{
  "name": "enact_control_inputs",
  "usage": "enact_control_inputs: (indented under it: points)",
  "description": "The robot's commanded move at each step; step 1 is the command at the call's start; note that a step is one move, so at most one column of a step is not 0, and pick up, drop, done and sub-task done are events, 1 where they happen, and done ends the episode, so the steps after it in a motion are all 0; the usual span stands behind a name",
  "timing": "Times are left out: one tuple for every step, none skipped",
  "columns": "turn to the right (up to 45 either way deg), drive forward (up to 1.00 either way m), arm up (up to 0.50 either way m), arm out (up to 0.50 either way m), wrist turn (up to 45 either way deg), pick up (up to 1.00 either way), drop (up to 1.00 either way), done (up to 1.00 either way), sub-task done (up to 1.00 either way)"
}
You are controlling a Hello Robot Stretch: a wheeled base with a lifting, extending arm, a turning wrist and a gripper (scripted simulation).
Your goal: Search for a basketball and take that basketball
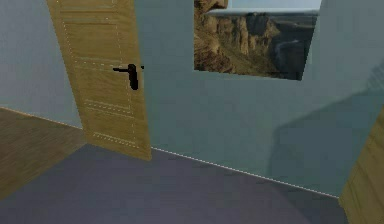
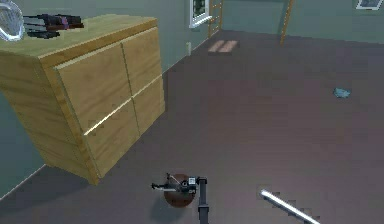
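Observation:
In the arm side view the dark arm point(image 2: 203, 208) rises from the bottom edge. At its end sits my gripper point(image 2: 164, 184), fingers pointing toward the view's left, low over the dark floor. A small round, dark reddish-brown thing point(image 2: 180, 198) lies right under or behind the gripper's body. Its shape fits a ball, but I cannot make out basketball markings. I cannot tell whether the gripper touches it or holds anything.
A wooden cabinet point(image 2: 95, 95) stands at the arm side view's left, with a glass bowl point(image 2: 9, 20) and dark items point(image 2: 52, 21) on top. A white rod point(image 2: 290, 208) and a small blue scrap point(image 2: 342, 93) lie on the floor. Ahead are a wooden door point(image 1: 105, 75), a blue-grey wall and a canyon picture point(image 1: 257, 40).

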Motion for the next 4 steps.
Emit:
enact_control_inputs:
  points:
    - [0.0,0.00,0.00,0.00,27.0,0.00,0.00,0.00,0.00]
    - [0.0,0.00,-0.30,0.00,0.0,0.00,0.00,0.00,0.00]
    - [0.0,0.00,0.00,0.00,0.0,1.00,0.00,0.00,0.00]
    - [0.0,0.00,0.10,0.00,0.0,0.00,0.00,0.00,0.00]
